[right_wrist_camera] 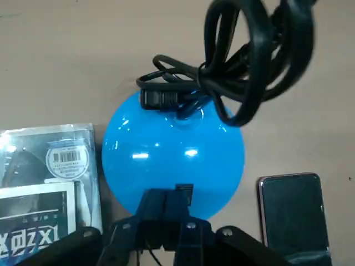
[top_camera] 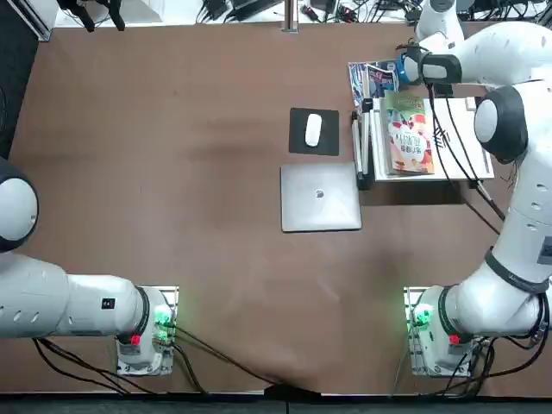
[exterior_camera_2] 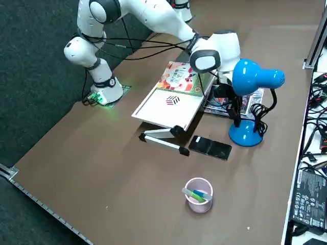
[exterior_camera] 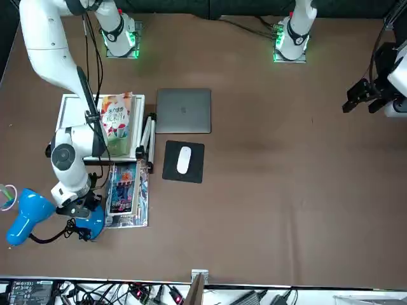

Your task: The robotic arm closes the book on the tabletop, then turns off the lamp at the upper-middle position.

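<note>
Lamp [exterior_camera_2: 245,133] stands on the brown surface [exterior_camera_2: 138,189], past the white stand [exterior_camera_2: 166,108] as seen from the robot's base; blue disc base down, blue head [exterior_camera_2: 258,77] off to the robot's right of the base. The right arm [exterior_camera: 70,149] is the one over it, and its tool [right_wrist_camera: 166,200] is clenched, nothing visible between the fingertips. Key relation: a small dark square part [right_wrist_camera: 186,192], probably the switch, sits on the disc right by the fingertips in the wrist view, so the coming move looks like a short press down, little sideways travel. Contact: can't tell. Coiled black cable [right_wrist_camera: 244,72] lies over the opposite side of the disc from the tool; it could snag if the arm swings that way. A press off-centre might tip or slide the light-looking base. Phone [right_wrist_camera: 294,213] and glossy booklet [right_wrist_camera: 47,166] lie just beside the disc, on opposite sides. Farther out, book [top_camera: 409,136] rests on the stand, green cover up, looks closed, so the first step seems done and switching off the lamp is what's left. Whether the bulb is lit, can't tell.
</note>
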